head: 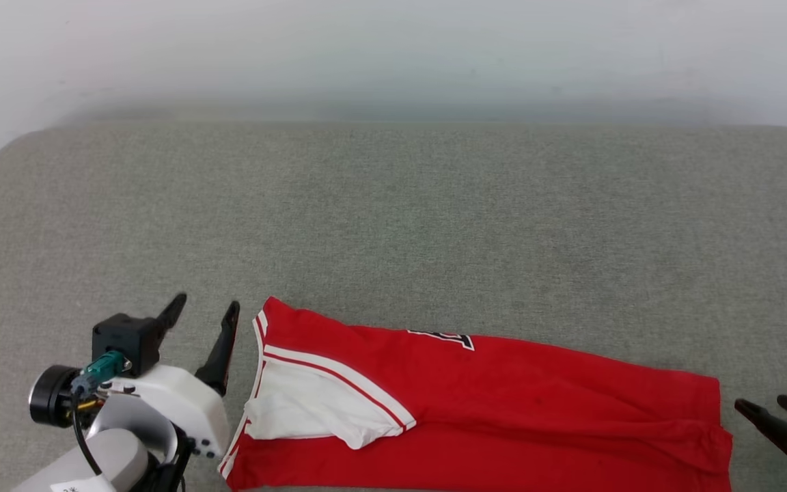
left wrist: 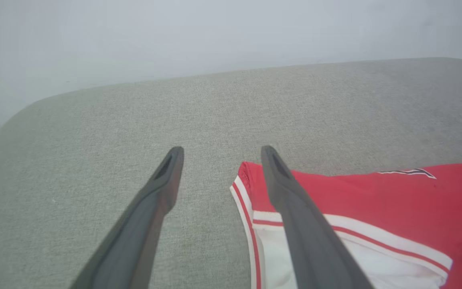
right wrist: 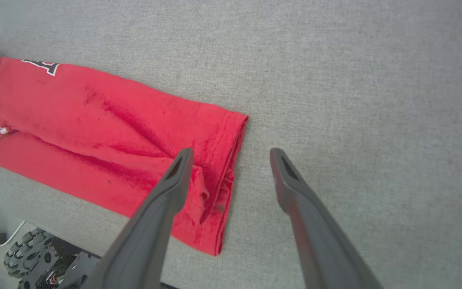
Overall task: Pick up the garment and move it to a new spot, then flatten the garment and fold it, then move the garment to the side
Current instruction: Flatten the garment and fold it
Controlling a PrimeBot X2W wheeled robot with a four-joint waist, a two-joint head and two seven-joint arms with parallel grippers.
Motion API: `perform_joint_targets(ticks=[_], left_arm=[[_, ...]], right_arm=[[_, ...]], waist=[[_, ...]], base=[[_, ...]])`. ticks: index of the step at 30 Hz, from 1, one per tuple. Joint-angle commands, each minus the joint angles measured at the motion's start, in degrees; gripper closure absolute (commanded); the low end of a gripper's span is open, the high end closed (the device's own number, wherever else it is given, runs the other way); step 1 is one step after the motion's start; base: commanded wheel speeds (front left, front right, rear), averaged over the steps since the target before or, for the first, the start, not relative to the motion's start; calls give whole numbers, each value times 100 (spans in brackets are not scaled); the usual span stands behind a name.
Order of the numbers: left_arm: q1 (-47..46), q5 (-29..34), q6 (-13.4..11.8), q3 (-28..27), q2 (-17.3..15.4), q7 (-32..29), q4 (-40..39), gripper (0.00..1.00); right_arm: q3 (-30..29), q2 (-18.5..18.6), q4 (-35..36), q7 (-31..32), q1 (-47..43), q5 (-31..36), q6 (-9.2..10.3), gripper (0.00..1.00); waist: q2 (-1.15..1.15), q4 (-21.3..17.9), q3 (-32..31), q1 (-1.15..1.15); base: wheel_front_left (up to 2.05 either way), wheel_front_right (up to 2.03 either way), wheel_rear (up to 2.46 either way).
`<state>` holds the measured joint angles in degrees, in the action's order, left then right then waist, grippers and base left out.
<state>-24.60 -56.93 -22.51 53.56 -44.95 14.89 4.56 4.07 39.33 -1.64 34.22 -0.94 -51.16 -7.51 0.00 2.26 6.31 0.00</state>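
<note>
The garment (head: 503, 403), a red jersey T-shirt folded lengthwise into a long strip, lies along the near edge of the grey cushioned surface (head: 393, 225), a white sleeve with red stripe trim on top at its left end. Part of black lettering shows at its far edge. My left gripper (head: 206, 309) stands open just left of the collar end, touching nothing; in the left wrist view the garment (left wrist: 375, 200) lies beside and behind the right finger of the left gripper (left wrist: 223, 154). My right gripper (head: 762, 404) is open just past the hem; the right gripper (right wrist: 231, 156) hovers over bare grey fabric.
A pale wall (head: 393, 55) rises behind the cushioned surface, whose far and middle parts are bare grey fabric. Below the near edge, the right wrist view catches part of my wheeled base (right wrist: 30, 257) and the floor.
</note>
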Motion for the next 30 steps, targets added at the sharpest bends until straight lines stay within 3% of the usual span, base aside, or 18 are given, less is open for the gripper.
perform_joint_targets(ticks=[1, 8, 13, 22, 30], left_arm=[[137, 293, -156, -288, 110, 35, -108, 0], [714, 1377, -422, -1316, 616, 40, -400, 0], [1247, 2163, -406, -2086, 1134, 41, -544, 0], [2004, 3288, -114, -3171, 2058, 41, -545, 0], [2401, 4070, 445, -3922, 2796, 42, -507, 0]], right_arm=[[-33, -42, -69, 172, 9, -112, 5, 0], [-84, -187, -392, 584, 130, -302, 5, 0], [-30, -363, -683, 692, 280, -359, 5, 0], [518, -663, -1086, 705, 359, -437, 4, 0], [1126, -796, -1346, 572, 317, -602, -4, 0]], waist=[[0, 48, 43, 0], [0, 236, 197, 0], [0, 400, 321, 0], [0, 622, 474, 0], [0, 720, 511, 0]], base=[[0, 0, 0], [0, 0, 0], [0, 0, 0], [0, 0, 0], [0, 0, 0]])
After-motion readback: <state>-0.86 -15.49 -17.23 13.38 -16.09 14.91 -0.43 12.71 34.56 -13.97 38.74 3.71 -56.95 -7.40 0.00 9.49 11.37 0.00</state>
